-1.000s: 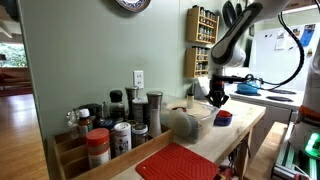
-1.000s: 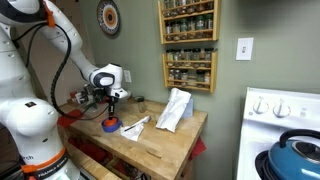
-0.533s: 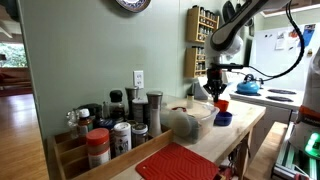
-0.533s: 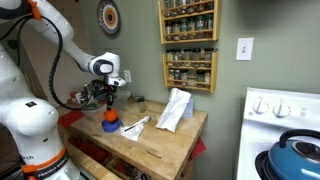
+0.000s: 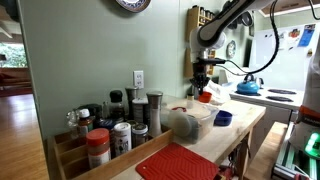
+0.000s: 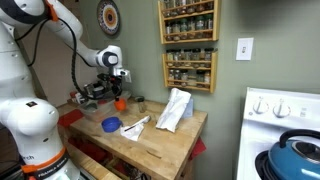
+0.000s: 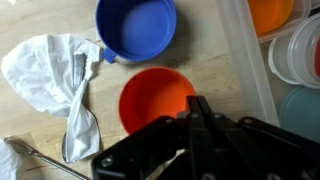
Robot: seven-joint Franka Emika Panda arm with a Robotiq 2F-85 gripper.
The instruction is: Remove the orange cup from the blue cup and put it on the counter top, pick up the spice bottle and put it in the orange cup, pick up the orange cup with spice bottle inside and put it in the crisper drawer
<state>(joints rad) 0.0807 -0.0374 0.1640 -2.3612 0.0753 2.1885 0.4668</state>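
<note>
My gripper (image 7: 197, 105) is shut on the rim of the orange cup (image 7: 152, 98) and holds it in the air above the counter top (image 7: 212, 62). In both exterior views the orange cup (image 5: 205, 97) (image 6: 120, 103) hangs under the gripper (image 5: 203, 88) (image 6: 117, 95), up and aside from the blue cup (image 5: 223, 118) (image 6: 111, 125). The blue cup (image 7: 137, 28) stands empty on the counter. Several spice bottles (image 5: 110, 130) stand in a group at the counter's near end; I cannot tell which is the task's. I cannot pick out the crisper drawer.
A clear plastic tub (image 7: 252, 70) with orange and white items lies right beside the cups. A crumpled white bag (image 7: 45, 75) (image 6: 175, 108) lies on the counter, a red ribbed mat (image 5: 178, 163) at the near end. Spice racks (image 6: 188, 45) hang on the wall.
The gripper has risen with the orange cup, lifting it out of the blue cup, and has carried it toward the wall. The blue cup stays in place.
</note>
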